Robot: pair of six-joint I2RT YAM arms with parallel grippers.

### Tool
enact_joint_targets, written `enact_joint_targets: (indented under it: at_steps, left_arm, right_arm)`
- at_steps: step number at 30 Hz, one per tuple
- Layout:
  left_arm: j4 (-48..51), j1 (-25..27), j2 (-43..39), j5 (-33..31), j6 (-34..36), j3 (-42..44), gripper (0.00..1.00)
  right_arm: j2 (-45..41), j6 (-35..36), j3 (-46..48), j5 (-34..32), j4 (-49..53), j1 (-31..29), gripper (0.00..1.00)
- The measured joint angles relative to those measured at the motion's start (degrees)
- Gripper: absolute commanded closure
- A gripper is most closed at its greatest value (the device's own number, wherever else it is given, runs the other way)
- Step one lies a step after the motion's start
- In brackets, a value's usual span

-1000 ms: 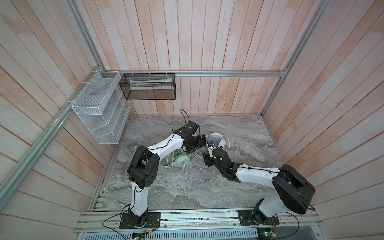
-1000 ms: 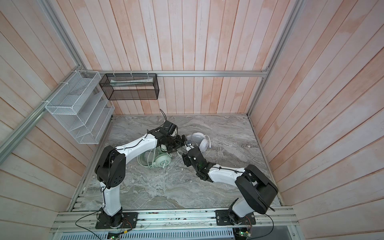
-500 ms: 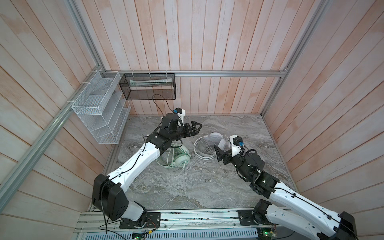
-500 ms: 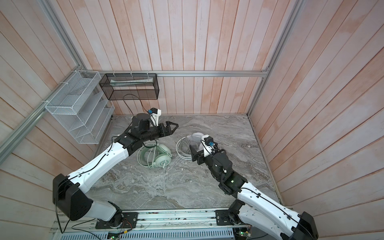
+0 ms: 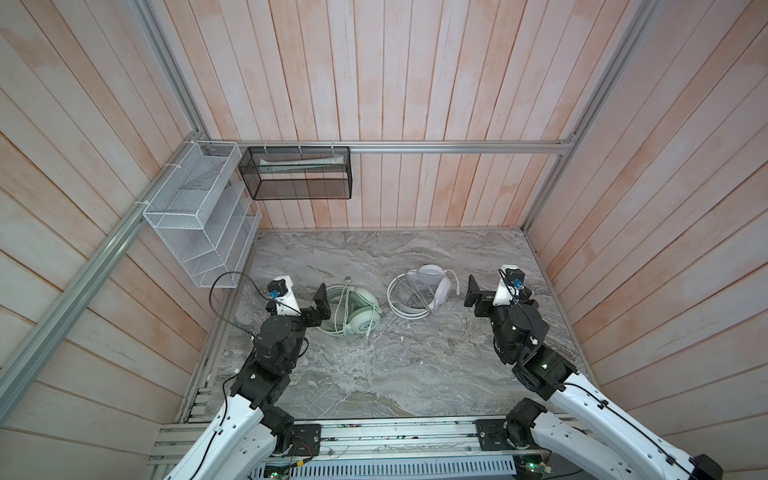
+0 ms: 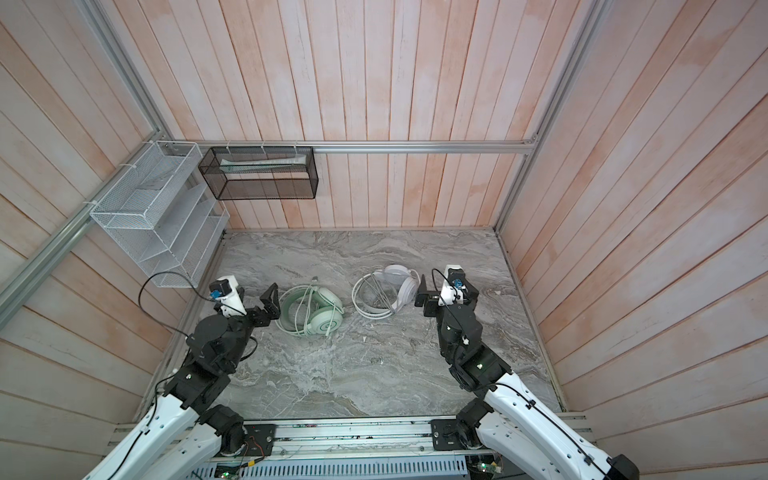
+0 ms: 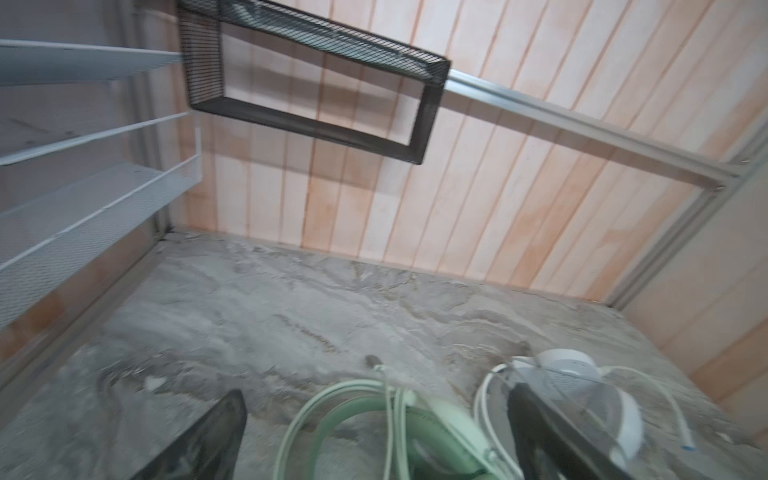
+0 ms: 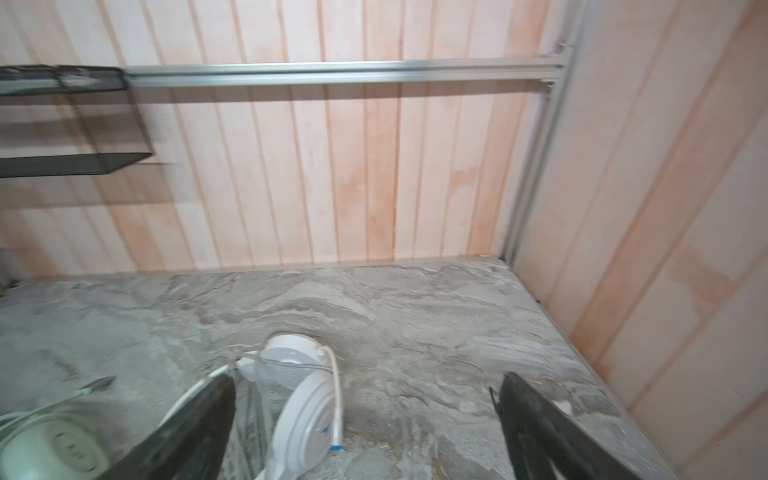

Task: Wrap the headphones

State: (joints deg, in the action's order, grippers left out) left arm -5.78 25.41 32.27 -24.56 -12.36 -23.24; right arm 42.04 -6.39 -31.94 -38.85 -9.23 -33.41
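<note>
Mint headset (image 7: 444,428) beside white headset (image 7: 561,368)

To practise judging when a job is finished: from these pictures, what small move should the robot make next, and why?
Probably draw both arms in toward their bases to rest. The mint-green headphones and the white headphones lie on the table, each seemingly wound up in loops, and the left gripper and right gripper are open, holding nothing.
</note>
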Motion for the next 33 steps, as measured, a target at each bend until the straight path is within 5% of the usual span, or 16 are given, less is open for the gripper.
enact_joint_targets:
  at_steps: [8,22,33]
  left_arm:
    - [-12.55,-4.02,5.95,-10.47,7.39,8.96,0.01]
    - [-33.97,-22.71,31.12,-2.67,9.42,11.72,0.01]
    - [-47.93,-25.83,46.29,7.69,7.39,9.73,0.01]
  right_arm:
    - [6.71,-5.55,8.24,-5.03,-11.13,18.43,0.02]
    - [13.4,-3.43,15.82,-2.99,-28.87,22.45,0.01]
    - [18.8,-0.83,17.14,-0.17,-33.97,23.71,0.02]
